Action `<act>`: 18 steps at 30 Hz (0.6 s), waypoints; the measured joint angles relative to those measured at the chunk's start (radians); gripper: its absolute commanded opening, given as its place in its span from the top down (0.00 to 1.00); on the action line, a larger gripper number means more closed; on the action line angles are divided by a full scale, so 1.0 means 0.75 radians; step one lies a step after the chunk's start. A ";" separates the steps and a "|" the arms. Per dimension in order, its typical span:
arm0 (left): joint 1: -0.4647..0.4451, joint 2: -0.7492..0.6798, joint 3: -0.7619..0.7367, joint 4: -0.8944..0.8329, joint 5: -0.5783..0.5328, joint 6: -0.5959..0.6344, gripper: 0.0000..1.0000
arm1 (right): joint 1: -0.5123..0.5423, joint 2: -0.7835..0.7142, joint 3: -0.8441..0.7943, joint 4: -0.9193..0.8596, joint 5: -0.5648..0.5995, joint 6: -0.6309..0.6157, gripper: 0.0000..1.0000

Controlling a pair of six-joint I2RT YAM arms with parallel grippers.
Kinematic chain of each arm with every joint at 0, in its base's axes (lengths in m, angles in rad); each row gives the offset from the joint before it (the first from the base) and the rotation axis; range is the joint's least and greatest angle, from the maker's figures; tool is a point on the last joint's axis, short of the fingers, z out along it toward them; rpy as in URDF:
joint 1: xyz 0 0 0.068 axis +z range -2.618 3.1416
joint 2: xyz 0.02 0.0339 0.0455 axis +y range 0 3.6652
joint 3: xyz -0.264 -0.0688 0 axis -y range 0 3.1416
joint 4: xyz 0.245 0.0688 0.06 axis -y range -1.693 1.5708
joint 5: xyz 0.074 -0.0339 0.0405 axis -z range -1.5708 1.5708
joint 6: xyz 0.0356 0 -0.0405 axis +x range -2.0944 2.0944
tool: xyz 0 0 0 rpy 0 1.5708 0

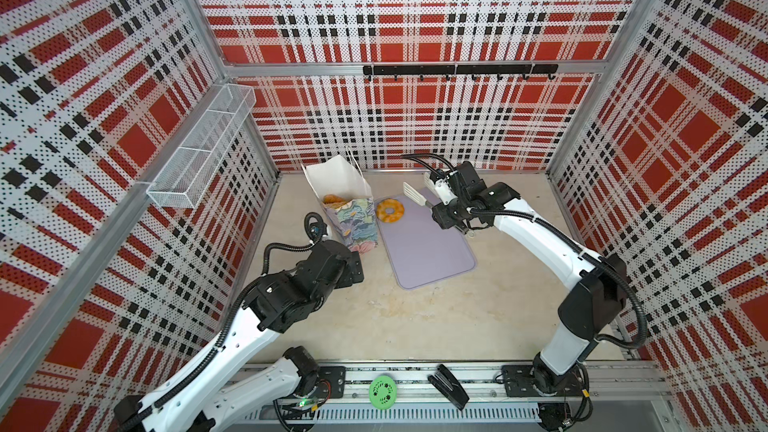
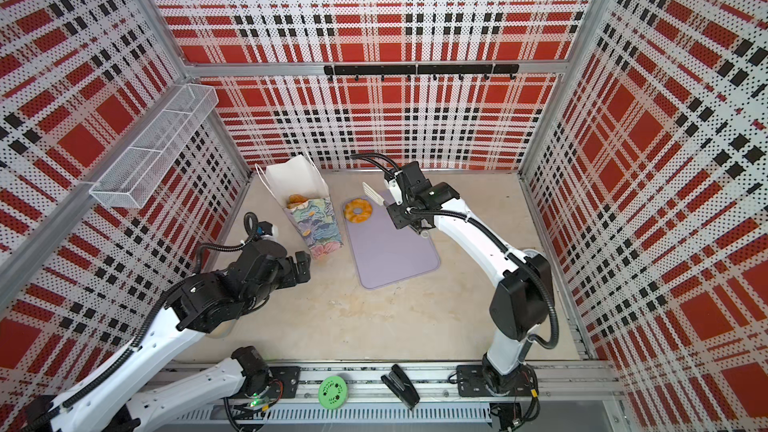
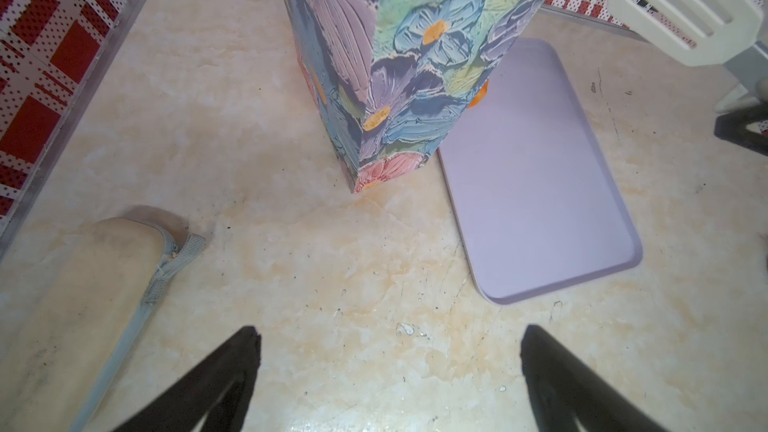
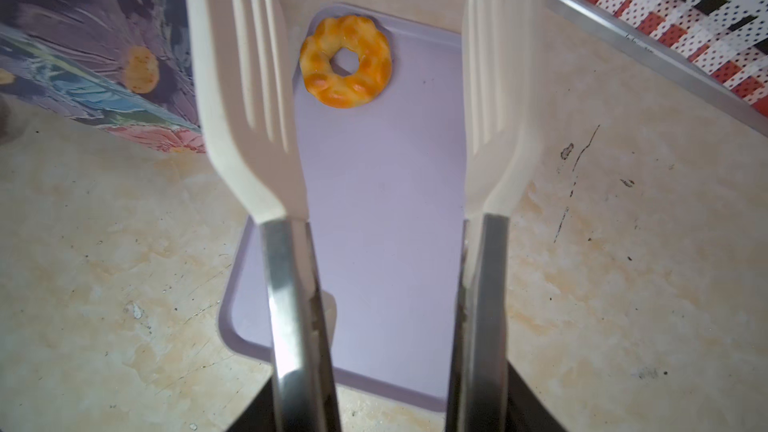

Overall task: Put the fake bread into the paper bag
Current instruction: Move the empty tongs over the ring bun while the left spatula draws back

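Note:
A golden ring doughnut [image 1: 390,211] [image 2: 358,210] [image 4: 345,61] lies at the far end of the lilac tray [image 1: 432,251] [image 4: 382,201]. The flowered paper bag [image 1: 353,218] [image 2: 316,222] [image 3: 395,56] stands open just left of the tray, with fake bread [image 1: 334,200] [image 2: 298,200] inside. My right gripper [image 4: 392,409] [image 1: 451,218] is shut on white slotted tongs [image 4: 249,118] [image 1: 413,195]. Their blades stand apart, above the tray and short of the doughnut. My left gripper [image 3: 388,334] [image 2: 301,263] is open over bare table in front of the bag.
A wire basket [image 1: 199,151] hangs on the left wall and a black hook rail [image 1: 457,70] on the back wall. A green disc [image 1: 382,391] and a black stapler [image 1: 449,386] lie on the front rail. A beige pad [image 3: 83,284] lies beside the left gripper.

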 measured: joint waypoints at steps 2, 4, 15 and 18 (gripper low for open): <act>-0.021 0.001 -0.033 0.006 -0.004 -0.021 0.01 | -0.003 0.067 0.007 0.001 -0.002 -0.008 0.48; -0.044 0.004 -0.063 0.013 -0.006 -0.042 0.01 | -0.003 0.140 0.029 -0.001 -0.004 -0.018 0.48; -0.157 0.094 -0.183 0.102 0.000 -0.136 0.01 | -0.012 0.458 0.294 -0.006 -0.024 -0.044 0.49; -0.181 0.129 -0.203 0.140 0.012 -0.150 0.01 | -0.014 0.519 0.369 -0.007 -0.028 -0.059 0.49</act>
